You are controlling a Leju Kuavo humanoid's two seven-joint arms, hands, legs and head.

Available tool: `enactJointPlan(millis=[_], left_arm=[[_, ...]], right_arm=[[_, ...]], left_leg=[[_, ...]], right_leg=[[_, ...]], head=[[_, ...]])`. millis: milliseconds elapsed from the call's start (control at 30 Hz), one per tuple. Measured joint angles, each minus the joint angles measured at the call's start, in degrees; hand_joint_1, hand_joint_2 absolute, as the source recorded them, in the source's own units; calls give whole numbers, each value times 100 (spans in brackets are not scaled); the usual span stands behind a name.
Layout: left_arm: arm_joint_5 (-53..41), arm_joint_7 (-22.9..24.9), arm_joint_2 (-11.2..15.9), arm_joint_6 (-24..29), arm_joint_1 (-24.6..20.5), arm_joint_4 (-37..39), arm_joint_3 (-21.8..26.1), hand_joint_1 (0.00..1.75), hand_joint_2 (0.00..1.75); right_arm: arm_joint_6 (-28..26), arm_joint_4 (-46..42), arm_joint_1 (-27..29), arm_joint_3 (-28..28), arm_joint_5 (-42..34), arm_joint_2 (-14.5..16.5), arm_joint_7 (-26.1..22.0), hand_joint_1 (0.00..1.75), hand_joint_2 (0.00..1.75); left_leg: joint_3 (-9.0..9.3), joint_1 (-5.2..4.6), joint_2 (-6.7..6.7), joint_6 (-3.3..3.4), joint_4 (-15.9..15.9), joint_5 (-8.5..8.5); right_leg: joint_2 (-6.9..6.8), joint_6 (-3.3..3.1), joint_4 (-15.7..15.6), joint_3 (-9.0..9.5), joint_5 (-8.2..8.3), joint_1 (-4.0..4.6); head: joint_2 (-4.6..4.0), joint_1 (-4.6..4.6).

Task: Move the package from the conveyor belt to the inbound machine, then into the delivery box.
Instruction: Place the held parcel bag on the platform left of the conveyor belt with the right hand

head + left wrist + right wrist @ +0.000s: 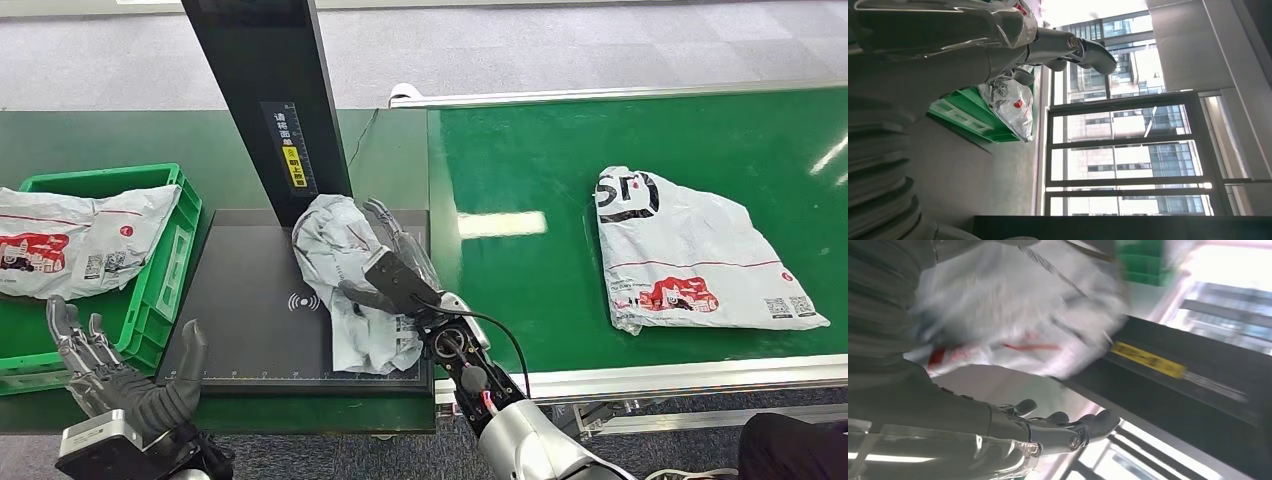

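A crumpled white package (340, 290) lies on the dark platform (240, 320) of the inbound machine, at the foot of its black column (270, 100). My right hand (395, 275) is releasing this package, thumb across its top and fingers stretched along its right side. The right wrist view shows the same package (1013, 305), blurred, against the palm above the straight fingers (1068, 432). My left hand (120, 375) is open at the lower left, in front of the green delivery box (160, 280). Its fingers (1073, 47) hold nothing.
The green box holds a white package (80, 240) with red print, also seen as a package (1015, 105) in the box (968, 120). Another printed package (690, 260) lies on the green conveyor belt (520, 170), whose metal edge (640, 380) runs along the front.
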Motion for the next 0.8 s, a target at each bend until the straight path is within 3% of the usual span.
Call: enactJointPlan(millis=[100,233,400,533,800], left_arm=[[-17,0,31,-1,-53,95,-43,0,175],[-29,0,76,1,-118,227,-108,0,175],[-112,0,115,2,-150,331,-136,0,175],[-209,0,137,2,-150,401,-167,0,175],[-1428,339,81,-328,-106,764,-547,0,175]], right_arm=[[211,-304,107,-124,-519,-1,-506,0,175],[205,-1288,440,-50,-1557,-49,-626,0,0],[0,-2569,834,91,-2373,-140,-638,0,0],[-83,-3367,1048,78,-2587,-166,-641,0,175],[24,-4994,1796,-341,-2957,-49,-641,0,175]], left_leg=[[0,0,0,0,0,0],[-1,0,1,0,0,0],[0,-1,2,-1,0,-1],[5,-1,16,-1,0,-2],[5,-3,19,0,0,-5]], right_leg=[[0,0,0,0,0,0],[0,0,0,-1,0,0],[1,0,-1,-2,0,0],[11,0,-1,-1,0,0],[11,1,-2,0,-1,-2]], head=[[1,0],[1,0],[0,0],[0,-1],[0,-1]])
